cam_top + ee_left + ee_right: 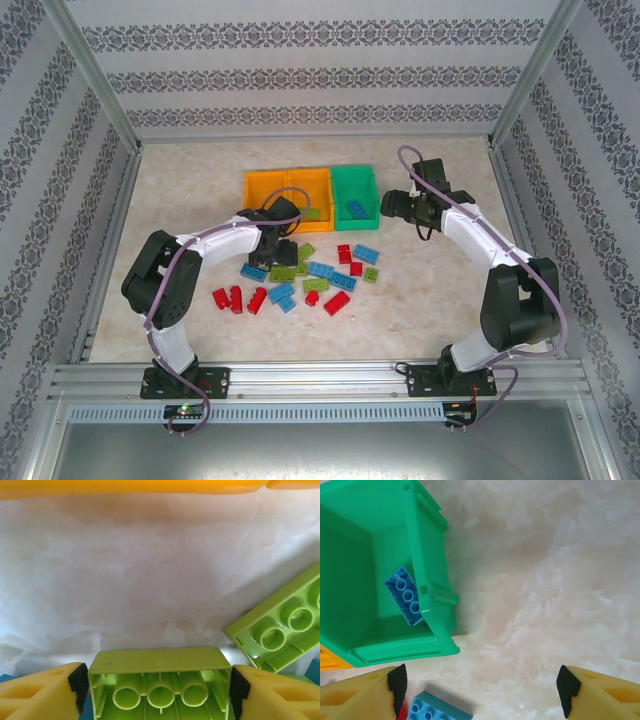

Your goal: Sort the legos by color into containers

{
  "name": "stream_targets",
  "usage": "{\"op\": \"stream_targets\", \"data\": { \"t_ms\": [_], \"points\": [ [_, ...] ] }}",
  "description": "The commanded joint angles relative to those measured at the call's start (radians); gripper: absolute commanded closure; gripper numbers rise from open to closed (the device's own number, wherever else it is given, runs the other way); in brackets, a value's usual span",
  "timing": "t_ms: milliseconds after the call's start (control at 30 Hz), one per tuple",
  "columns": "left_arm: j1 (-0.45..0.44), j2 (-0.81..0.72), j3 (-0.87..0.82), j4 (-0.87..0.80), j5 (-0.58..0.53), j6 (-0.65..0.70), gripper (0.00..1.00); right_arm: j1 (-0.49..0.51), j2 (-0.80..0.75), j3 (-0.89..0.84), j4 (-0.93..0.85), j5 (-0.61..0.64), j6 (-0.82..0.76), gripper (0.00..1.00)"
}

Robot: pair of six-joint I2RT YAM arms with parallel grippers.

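Yellow fingers (35, 695) of your left gripper (160, 687): open around a lime brick (160, 661), one black pad at each end, bottom centre of the left wrist frame, underside tubes facing the camera. Second lime brick (280, 625): tilted, right edge, apart from the first. Orange bin (130, 486): rim along the top edge.

Your right gripper (480, 695): jaws wide, nothing between them, over bare table (545, 580). Green bin (427, 580): upper left of that frame, one blue brick (405, 596) inside.

Loose bricks (322, 269): mid-frame in the top view, below the bins.
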Motion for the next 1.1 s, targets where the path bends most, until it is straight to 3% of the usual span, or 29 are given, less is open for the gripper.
{"op": "stream_targets", "data": {
  "t_ms": [0, 400, 467, 633, 900, 1067],
  "points": [
    [-0.016, 0.021, 0.024, -0.048, -0.028, 0.000, 0.25, -0.011, -0.026, -0.012, 0.011, 0.004, -0.019, 0.19],
    [-0.016, 0.028, 0.001, -0.022, -0.016, 0.026, 0.23, -0.013, -0.035, -0.028, 0.010, 0.005, -0.007, 0.19],
    [-0.016, 0.030, -0.001, -0.022, -0.021, 0.026, 0.27, -0.013, -0.037, -0.032, 0.010, 0.007, -0.004, 0.19],
    [-0.016, 0.027, 0.004, -0.029, -0.039, 0.030, 0.49, -0.014, -0.046, -0.041, 0.001, 0.021, 0.001, 0.19],
    [-0.016, -0.010, 0.099, -0.105, -0.092, 0.052, 0.50, 0.003, -0.063, -0.049, -0.051, 0.031, 0.019, 0.20],
    [-0.014, -0.012, 0.238, -0.156, -0.120, 0.096, 0.49, 0.098, -0.075, -0.047, -0.148, 0.126, 0.021, 0.22]
  ]
}}
